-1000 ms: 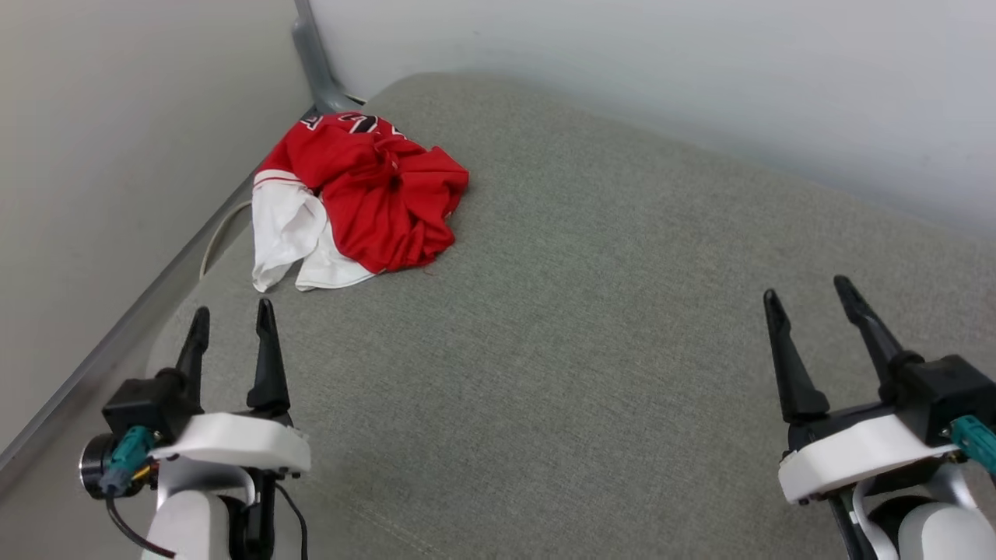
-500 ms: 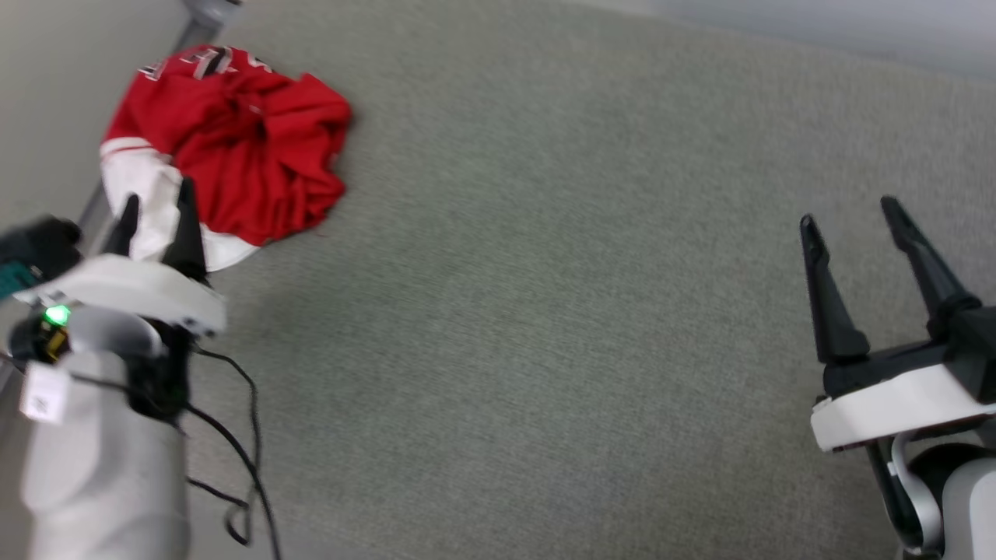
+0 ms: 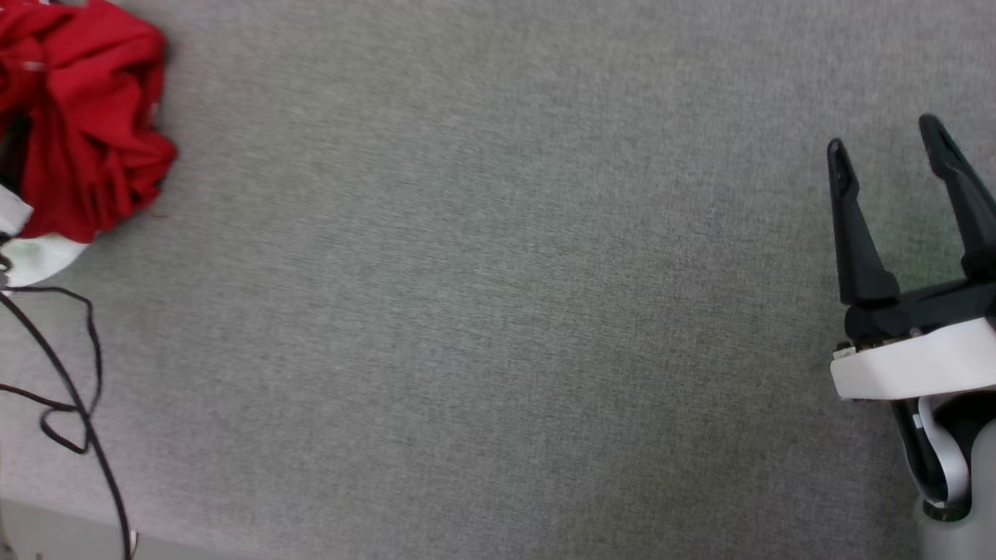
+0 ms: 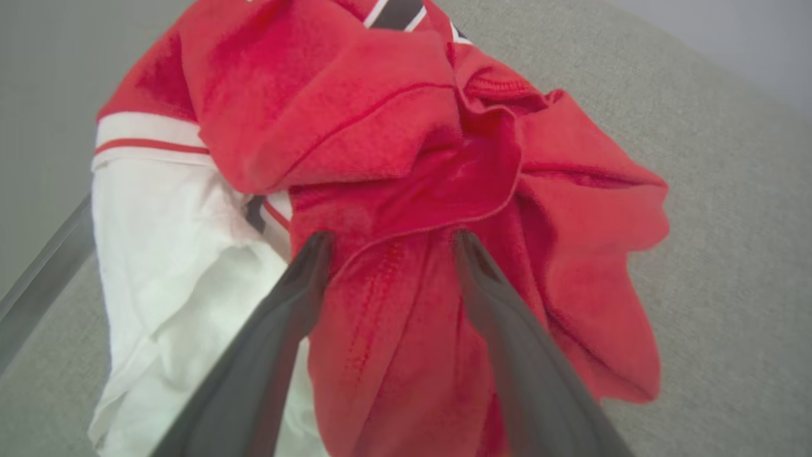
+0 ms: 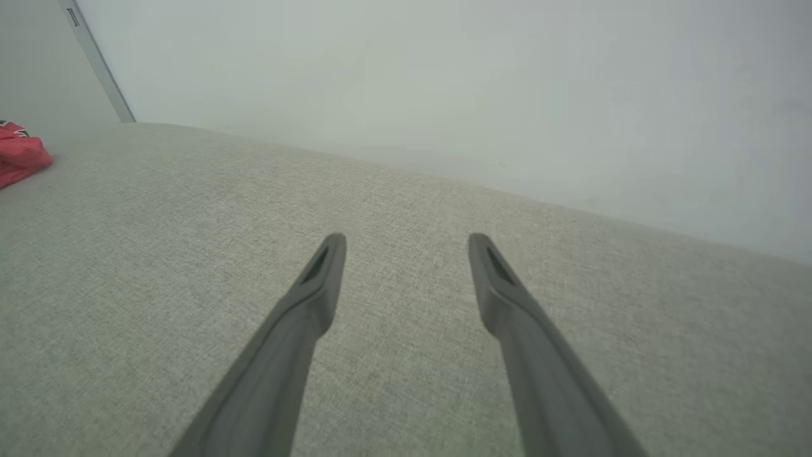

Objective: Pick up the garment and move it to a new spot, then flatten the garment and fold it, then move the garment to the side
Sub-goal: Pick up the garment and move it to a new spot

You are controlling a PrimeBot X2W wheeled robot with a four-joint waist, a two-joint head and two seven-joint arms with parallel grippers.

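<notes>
The garment (image 3: 85,132) is a crumpled red shirt with white parts, lying bunched at the head view's upper left edge on the grey fabric surface. In the left wrist view the garment (image 4: 406,158) is close up, red folds with a white sleeve on the left. My left gripper (image 4: 390,241) stands open right over the red folds, its fingers (image 4: 304,279) spread either side of a red ridge, not closed on it. My right gripper (image 3: 883,144) is open at the right, over bare fabric, far from the garment. The right wrist view has the garment (image 5: 19,155) as a small red patch at far left.
The grey fabric surface (image 3: 482,311) spreads wide between the garment and the right gripper. A pale wall (image 5: 444,82) runs along its far edge, with a grey metal rail (image 5: 95,60) at the corner. Black cables (image 3: 70,389) hang at the head view's left edge.
The head view has swung down and right, so the garment slid to the upper left. The left arm reached forward to the garment and its gripper left the head view. The right gripper stayed open.
</notes>
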